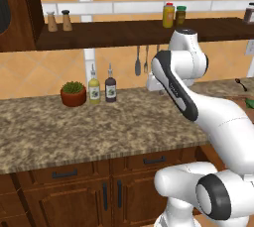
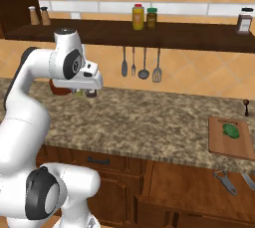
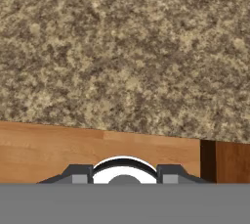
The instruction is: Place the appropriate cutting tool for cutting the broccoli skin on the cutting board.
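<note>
The reddish-brown cutting board (image 2: 219, 145) lies at the counter's far right, with the small green broccoli (image 2: 230, 130) on it. Just below it a drawer stands open; inside lie a grey peeler-like cutting tool (image 2: 225, 181) and the end of a second tool (image 2: 249, 181). My gripper (image 2: 85, 90) hovers over the left part of the counter, far from the board and the drawer. In the hand view the gripper (image 3: 123, 175) looks down at the counter's front edge; its fingertips (image 3: 78, 174) stand apart with nothing between them.
A potted plant (image 1: 73, 93) and two bottles (image 1: 94, 88) stand at the back left of the speckled counter (image 1: 99, 127). Utensils (image 2: 143, 65) hang on the wall under a dark shelf with jars (image 2: 138, 16). A small dark spoon-like utensil lies behind the board.
</note>
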